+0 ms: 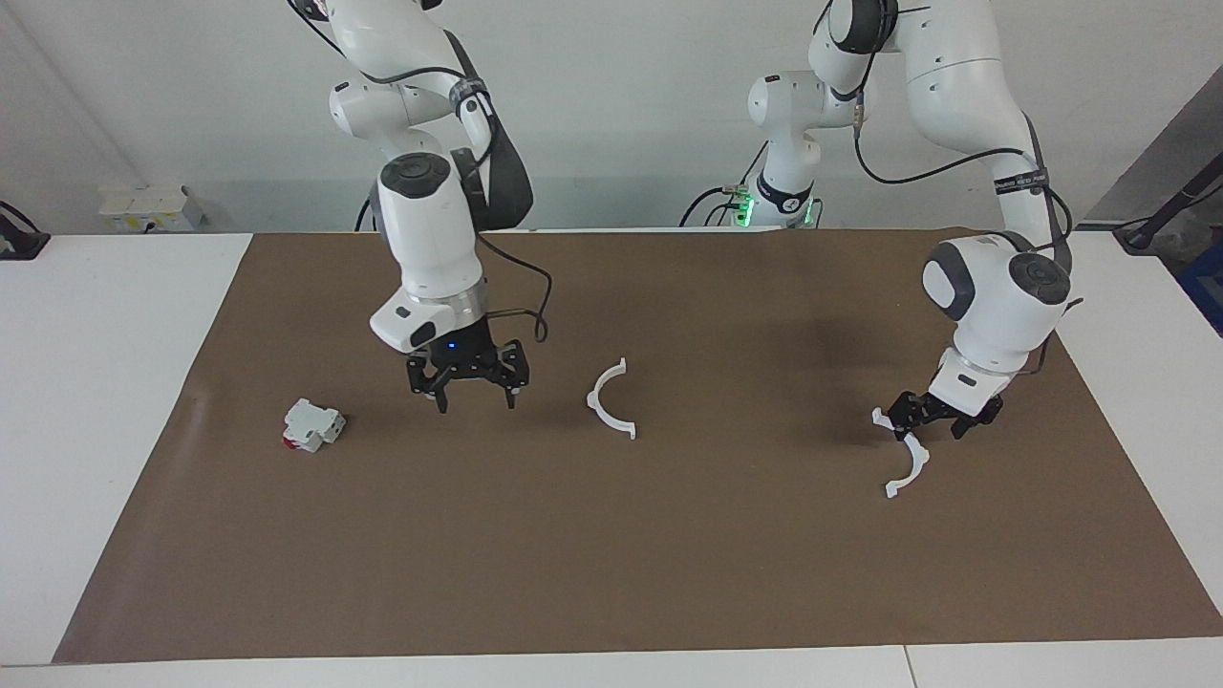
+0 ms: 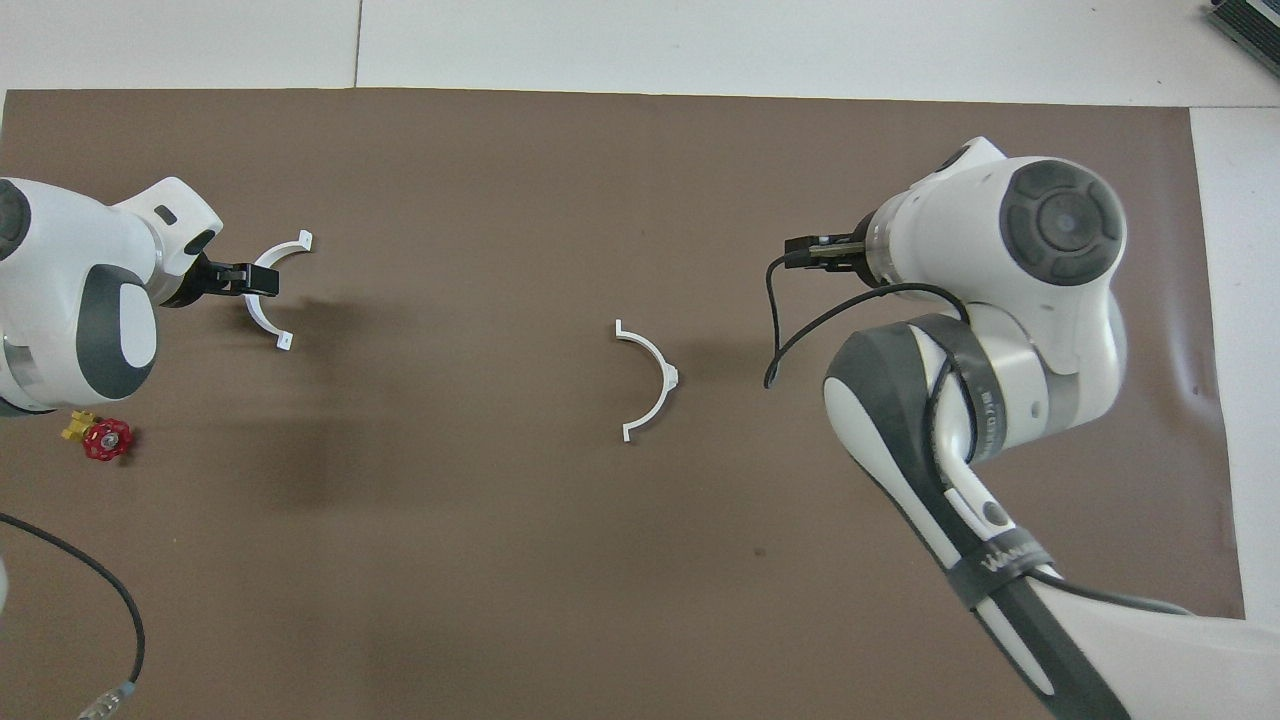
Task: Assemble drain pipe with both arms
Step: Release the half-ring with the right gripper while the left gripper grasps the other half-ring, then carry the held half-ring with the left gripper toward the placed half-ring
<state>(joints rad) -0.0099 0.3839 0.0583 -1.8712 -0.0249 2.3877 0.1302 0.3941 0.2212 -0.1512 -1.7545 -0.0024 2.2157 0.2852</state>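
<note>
Two halves of the drain pipe: one lying under open left gripper fingers, one on the desk beside right gripper, fingers spread. Centre those fingers astride the arc before closing.
</note>
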